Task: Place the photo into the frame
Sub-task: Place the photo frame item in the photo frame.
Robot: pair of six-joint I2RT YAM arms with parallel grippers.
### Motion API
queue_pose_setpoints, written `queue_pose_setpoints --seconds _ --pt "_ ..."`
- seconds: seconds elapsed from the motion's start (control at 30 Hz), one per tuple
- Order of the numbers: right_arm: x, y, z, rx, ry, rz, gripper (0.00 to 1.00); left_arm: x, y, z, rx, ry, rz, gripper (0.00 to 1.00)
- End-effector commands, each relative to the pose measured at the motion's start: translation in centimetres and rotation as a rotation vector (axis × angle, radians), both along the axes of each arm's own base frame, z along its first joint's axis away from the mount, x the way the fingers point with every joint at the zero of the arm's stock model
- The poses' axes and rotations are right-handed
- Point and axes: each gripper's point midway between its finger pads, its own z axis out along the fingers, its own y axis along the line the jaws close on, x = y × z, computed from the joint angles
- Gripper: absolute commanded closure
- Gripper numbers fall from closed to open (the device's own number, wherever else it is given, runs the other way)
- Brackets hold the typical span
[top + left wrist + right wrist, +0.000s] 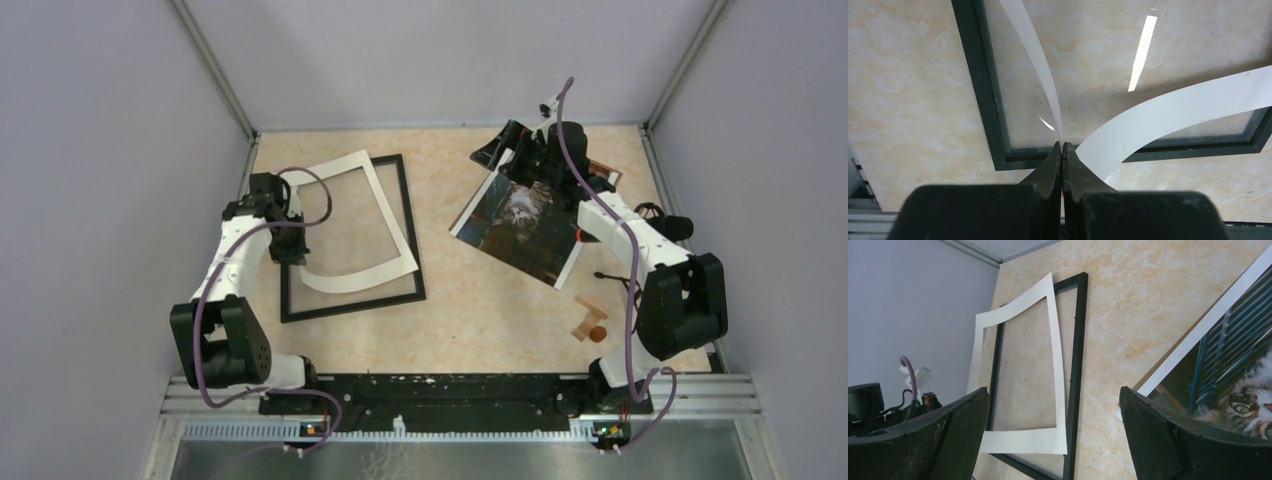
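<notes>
**Desk** [480, 320]: pale marbled top, both arms mounted at its near edge

**Frame** [985, 100]: lies flat on the left half of the desk, with its long sides running from the near edge towards the far edge. It has a thin black border, and its pane reflects a strip of light.

**White mat** [1023, 441]: lies skewed over the frame. It is bowed and rises towards the frame's left side.

**Left gripper** [1063, 148]: closed, with the fingertips pinching one corner of the mat above the frame's left side. Two strips of the mat curve away from the pinch.

**Photo** [520, 225]: a cat picture with a white border, on the right half of the desk towards the far edge. It is turned diagonally and sits well apart from the frame. A brown edge shows along one side, and what it belongs to cannot be told.

**Right gripper** [1053, 392]: fingers spread wide and holding nothing. It is at the far end of the photo, and well above the print, not touching it.

**Small wooden piece** [587, 312]: near the right edge of the desk, on the near side of the photo
</notes>
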Motion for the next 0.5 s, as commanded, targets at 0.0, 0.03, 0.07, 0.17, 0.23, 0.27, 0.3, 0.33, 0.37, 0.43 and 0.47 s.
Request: queue_pose_setpoints --seconds 0.0,0.03,0.07,0.17,0.23,0.27,0.3,0.33,0.37,0.43,0.47 --pt "0.2 0.0 2.3 0.04 -0.07 0.017 0.01 0.1 0.0 2.9 0.096 -0.026 -0.079 1.0" --pt "0.2 -0.1 2.2 0.04 -0.069 0.018 0.01 -0.1 0.3 3.2 0.113 -0.02 -0.078 1.0" --pt "0.2 -0.2 2.2 0.041 -0.069 0.017 0.01 -0.1 0.7 3.6 0.138 -0.024 -0.07 1.0" --pt "0.3 -0.4 2.2 0.045 -0.069 0.015 0.01 -0.1 1.3 5.0 0.181 -0.054 -0.064 1.0" --pt "0.3 -0.4 2.0 0.049 -0.065 0.016 0.01 -0.3 1.4 5.6 0.201 -0.074 -0.06 1.0" --pt "0.3 -0.4 2.0 0.054 -0.065 0.017 0.01 -0.3 1.2 5.8 0.194 -0.088 -0.085 1.0" --pt "0.4 -0.4 2.0 0.056 -0.065 0.019 0.01 -0.3 0.9 5.8 0.189 -0.1 -0.103 1.0" --pt "0.4 -0.4 2.0 0.058 -0.065 0.019 0.01 -0.4 0.8 6.1 0.19 -0.112 -0.109 1.0" --pt "0.4 -0.4 2.0 0.059 -0.065 0.021 0.01 -0.4 0.8 6.2 0.194 -0.121 -0.118 1.0" --pt "0.4 -0.4 1.8 0.058 -0.061 0.021 0.01 -0.5 0.8 6.8 0.205 -0.144 -0.138 1.0" --pt "0.4 -0.5 1.8 0.058 -0.061 0.02 0.01 -0.5 0.8 6.8 0.208 -0.151 -0.143 1.0"
